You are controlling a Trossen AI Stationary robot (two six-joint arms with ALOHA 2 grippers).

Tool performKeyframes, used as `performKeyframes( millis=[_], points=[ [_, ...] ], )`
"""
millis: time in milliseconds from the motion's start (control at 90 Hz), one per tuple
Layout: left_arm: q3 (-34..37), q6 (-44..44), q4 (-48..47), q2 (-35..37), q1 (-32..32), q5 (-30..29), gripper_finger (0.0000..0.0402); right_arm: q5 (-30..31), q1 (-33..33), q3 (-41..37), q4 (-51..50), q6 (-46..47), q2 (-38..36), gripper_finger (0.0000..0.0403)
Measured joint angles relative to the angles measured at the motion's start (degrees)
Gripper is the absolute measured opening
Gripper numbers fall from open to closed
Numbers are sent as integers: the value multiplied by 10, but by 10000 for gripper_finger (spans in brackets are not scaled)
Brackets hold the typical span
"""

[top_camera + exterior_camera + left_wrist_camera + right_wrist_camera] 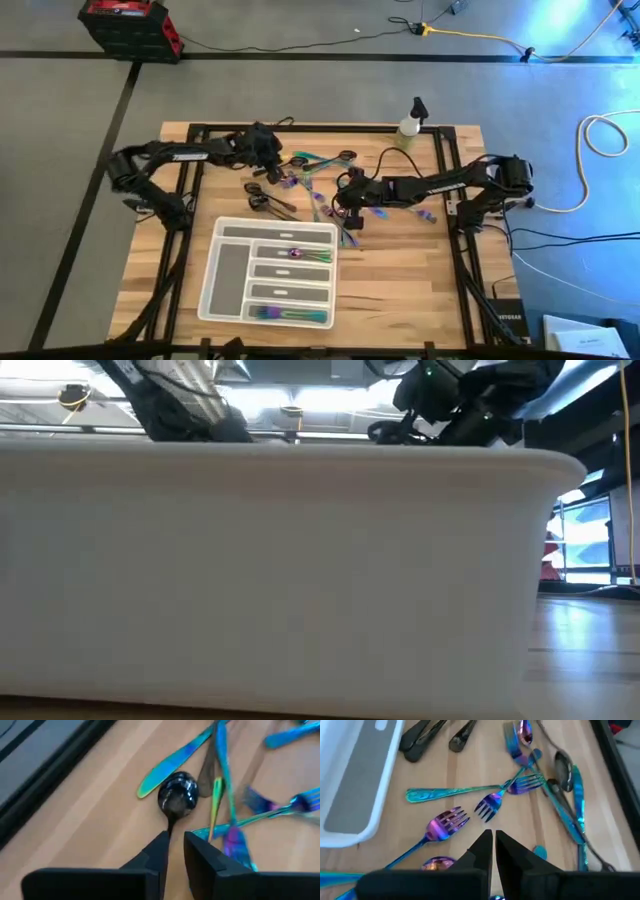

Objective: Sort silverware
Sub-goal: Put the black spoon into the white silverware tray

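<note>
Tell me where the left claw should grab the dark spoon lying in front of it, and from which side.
Grip the dark spoon on its thin handle just behind the bowl, coming straight down with a finger either side. The bowl is wide and rounded; the handle is slim and already runs into the narrow gap of the left claw.

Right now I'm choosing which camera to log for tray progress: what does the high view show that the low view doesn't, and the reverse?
Only the high view shows the loose silverware on the table, the pieces already lying in the tray's compartments, the spray bottle, and both arms whole.

Only the low view shows ceiling lights and the room to the side of the tray.

Both show the white tray, though in the low view its wall hides the tabletop pile, and parts of both arms.
</note>
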State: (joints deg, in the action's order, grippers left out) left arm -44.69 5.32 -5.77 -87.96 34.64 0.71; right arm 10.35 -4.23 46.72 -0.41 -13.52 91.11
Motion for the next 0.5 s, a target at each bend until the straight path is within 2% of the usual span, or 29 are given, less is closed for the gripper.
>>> performKeyframes(
  millis=[100,289,500],
  points=[
    [-1,12,20,-38,1,1,81,-6,-9,0,0,0,0,5],
    [-41,11,-5,-84,0,10,130,-21,-19,0,-2,0,0,5],
    [-58,25,-17,-101,10,9,148,-24,-19,0,-2,0,0,5]
  ],
)
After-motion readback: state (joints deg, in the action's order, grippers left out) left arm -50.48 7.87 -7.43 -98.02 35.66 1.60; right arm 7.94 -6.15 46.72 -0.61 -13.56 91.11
